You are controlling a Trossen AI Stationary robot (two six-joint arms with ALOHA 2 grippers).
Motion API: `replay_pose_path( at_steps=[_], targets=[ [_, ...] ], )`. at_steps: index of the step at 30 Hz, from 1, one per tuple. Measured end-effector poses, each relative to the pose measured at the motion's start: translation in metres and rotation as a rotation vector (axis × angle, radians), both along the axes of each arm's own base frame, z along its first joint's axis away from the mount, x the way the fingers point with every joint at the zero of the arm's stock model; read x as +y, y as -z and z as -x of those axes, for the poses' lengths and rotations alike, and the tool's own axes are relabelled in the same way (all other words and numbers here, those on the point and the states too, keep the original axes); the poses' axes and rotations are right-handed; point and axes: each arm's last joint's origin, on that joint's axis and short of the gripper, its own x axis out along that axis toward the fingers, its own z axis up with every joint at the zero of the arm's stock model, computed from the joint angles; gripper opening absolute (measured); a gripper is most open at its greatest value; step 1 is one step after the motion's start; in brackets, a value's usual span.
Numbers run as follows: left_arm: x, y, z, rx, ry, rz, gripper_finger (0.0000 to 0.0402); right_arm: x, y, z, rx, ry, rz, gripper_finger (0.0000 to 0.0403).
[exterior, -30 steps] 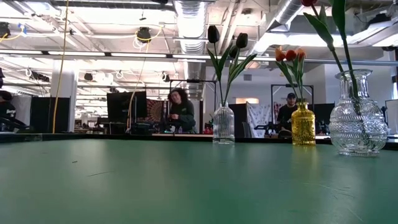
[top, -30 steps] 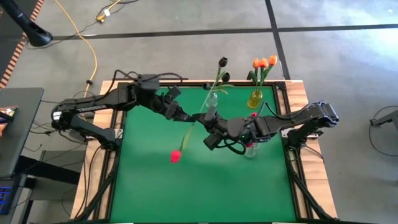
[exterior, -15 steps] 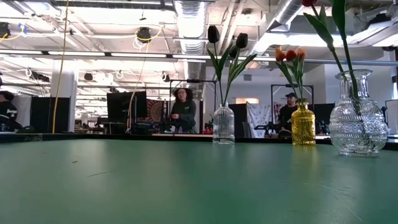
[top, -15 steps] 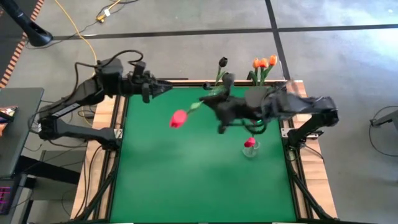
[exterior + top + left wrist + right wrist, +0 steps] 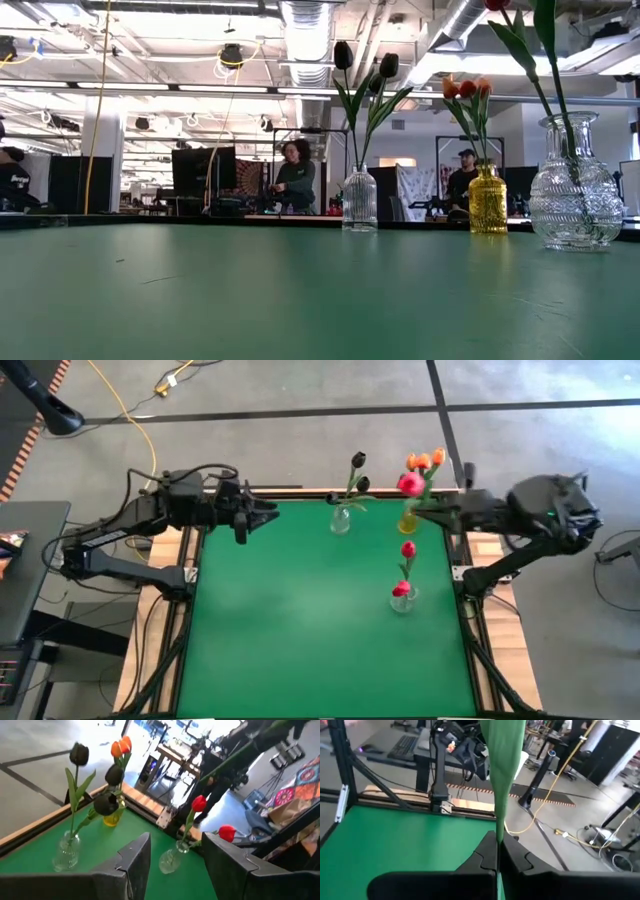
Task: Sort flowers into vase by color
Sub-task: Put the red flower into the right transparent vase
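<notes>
I see right gripper [image 5: 443,512] clamped on a red tulip [image 5: 410,484] stem, upper right; left gripper [image 5: 262,516] parted, upper left

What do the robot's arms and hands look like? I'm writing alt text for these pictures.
Both arms are dark, nearly black, built of jointed sections with black cables looping along them. The left hand has two flat, broad dark fingers with angular tips. The right hand has the same dark, blocky fingers. A pale marking can be made out on the left arm.

No text, label, number or sign can be read anywhere.
</notes>
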Motion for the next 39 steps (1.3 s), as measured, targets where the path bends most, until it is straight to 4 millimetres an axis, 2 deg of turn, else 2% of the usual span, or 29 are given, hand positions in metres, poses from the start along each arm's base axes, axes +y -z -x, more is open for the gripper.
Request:
replay_pose_path(
  at_steps=[3,6,15,18,26,32,34,39],
  targets=[
    [0.001,0.006,-0.009,0.030,0.006,0.004,0.0165,-0.003,0.012,0.023,-0.035,0.046,-0.050,0.0027],
    [0.001,0.011,-0.018,0.056,0.014,0.008,0.0165,-0.003,0.028,0.036,-0.081,0.050,-0.106,0.0027],
    [0.003,0.014,-0.023,0.076,0.024,-0.029,0.0165,0.008,0.089,0.038,-0.100,-0.019,-0.215,0.0027],
    [0.002,0.013,-0.023,0.082,0.056,-0.070,0.0165,0.013,0.101,0.040,-0.122,-0.076,-0.228,0.0027],
    [-0.001,0.010,-0.019,0.076,0.079,-0.123,0.0165,0.021,0.108,0.055,-0.166,-0.204,-0.235,0.0027],
    [-0.001,0.010,-0.018,0.081,0.079,-0.137,0.0165,0.032,0.115,0.060,-0.096,-0.308,-0.196,0.0027],
    [-0.001,0.010,-0.018,0.081,0.079,-0.138,0.0165,0.038,0.122,0.057,-0.083,-0.287,-0.179,0.0027],
    [-0.001,0.010,-0.018,0.081,0.078,-0.139,0.0165,0.050,0.155,0.052,-0.119,-0.239,-0.175,0.0027]
  ],
)
